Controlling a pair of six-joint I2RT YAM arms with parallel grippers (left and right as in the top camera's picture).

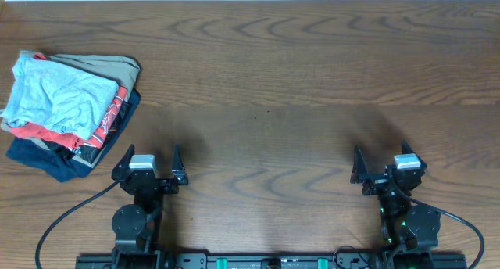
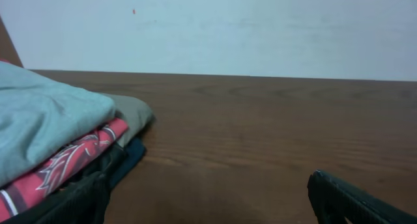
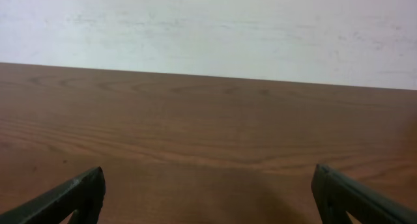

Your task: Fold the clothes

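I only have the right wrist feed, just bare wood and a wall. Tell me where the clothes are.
Observer: The pale blue T-shirt lies crumpled on top of a pile at the left end of the table, well away from the right gripper.
Operator: List what's under it.
Observer: A red shirt, a khaki garment and, at the bottom, a navy garment.
Operator: Give me the left gripper's state.
Observer: The left gripper is open and empty, just right of the pile, not touching it.
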